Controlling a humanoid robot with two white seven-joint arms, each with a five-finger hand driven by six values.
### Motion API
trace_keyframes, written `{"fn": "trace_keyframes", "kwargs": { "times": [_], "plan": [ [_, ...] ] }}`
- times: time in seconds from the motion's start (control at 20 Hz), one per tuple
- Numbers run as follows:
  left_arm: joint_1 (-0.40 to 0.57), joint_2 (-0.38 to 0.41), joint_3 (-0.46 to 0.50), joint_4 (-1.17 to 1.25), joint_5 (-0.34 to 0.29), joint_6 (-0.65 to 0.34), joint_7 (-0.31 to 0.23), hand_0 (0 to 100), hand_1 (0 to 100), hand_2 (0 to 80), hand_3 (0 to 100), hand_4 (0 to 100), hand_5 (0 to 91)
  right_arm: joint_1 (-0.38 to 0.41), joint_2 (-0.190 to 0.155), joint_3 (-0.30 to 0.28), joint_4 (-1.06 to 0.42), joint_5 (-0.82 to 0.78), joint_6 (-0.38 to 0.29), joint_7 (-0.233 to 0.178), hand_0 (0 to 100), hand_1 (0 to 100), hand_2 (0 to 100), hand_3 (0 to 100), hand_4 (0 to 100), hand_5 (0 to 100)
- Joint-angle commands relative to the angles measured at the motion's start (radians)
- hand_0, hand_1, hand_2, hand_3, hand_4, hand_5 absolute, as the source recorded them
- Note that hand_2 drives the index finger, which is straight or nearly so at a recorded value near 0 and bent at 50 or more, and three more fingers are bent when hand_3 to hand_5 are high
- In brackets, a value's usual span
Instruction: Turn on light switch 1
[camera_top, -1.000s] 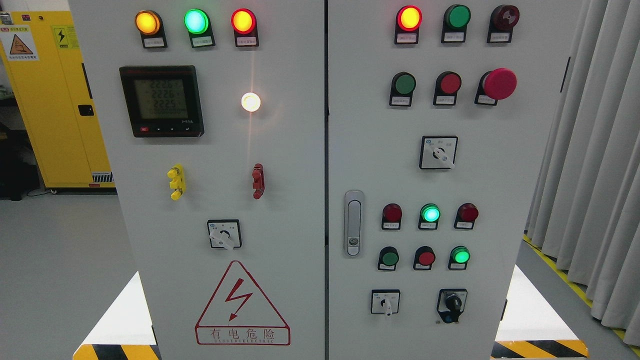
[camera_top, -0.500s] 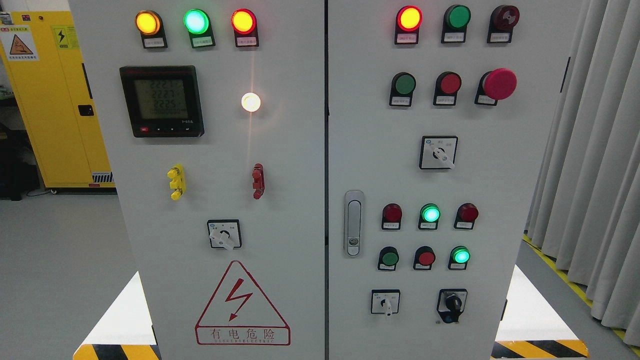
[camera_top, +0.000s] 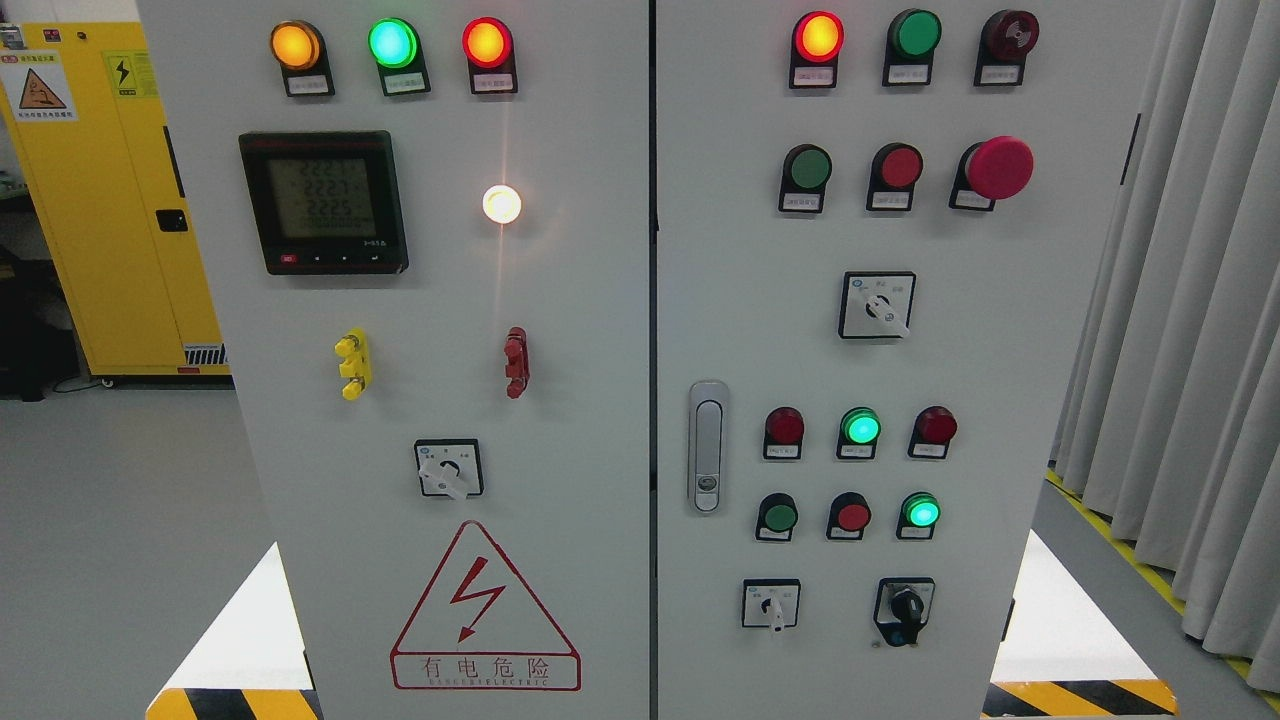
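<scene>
Nothing on the cabinet had shifted since half a second before, as far as we could see; only the digits on the panel meter (camera_top: 323, 202) had flickered earlier in the second. We saw neither of our hands in the head view, so we could not tell whether their fingers were spread or curled.

We faced a grey electrical cabinet (camera_top: 560, 300) with two doors. On the left door an amber lamp (camera_top: 296, 45), a green lamp (camera_top: 392, 42) and a red lamp (camera_top: 487, 42) glowed in a row along the top, and a white lamp (camera_top: 501, 204) shone to the right of the meter. Below sat a yellow terminal (camera_top: 352, 364), a red terminal (camera_top: 516, 362), a rotary selector switch (camera_top: 449, 468) and a red high-voltage warning triangle (camera_top: 484, 606).

On the right door we saw a lit red lamp (camera_top: 818, 36), a red mushroom button (camera_top: 998, 167), an upper selector switch (camera_top: 877, 305) and a door latch (camera_top: 707, 446). Which control was light switch 1 we could not tell, since the labels were too small to read; the likely ones lay low on the right door: a white-handled selector (camera_top: 771, 604) and, beside it, a black knob switch (camera_top: 904, 610).

A yellow safety cabinet (camera_top: 100, 200) stood at the far left, and grey curtains (camera_top: 1180, 350) hung at the right.
</scene>
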Motion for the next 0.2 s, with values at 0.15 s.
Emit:
{"fn": "trace_keyframes", "kwargs": {
  "times": [0.15],
  "plan": [
    [-0.007, -0.011, -0.041, 0.078, -0.006, -0.019, 0.017, 35, 12, 0.0, 0, 0, 0.0, 0.000, 0.000, 0.000, 0.000, 0.000, -0.001, 0.001, 0, 50, 4, 0, 0, 0]
  ]
}}
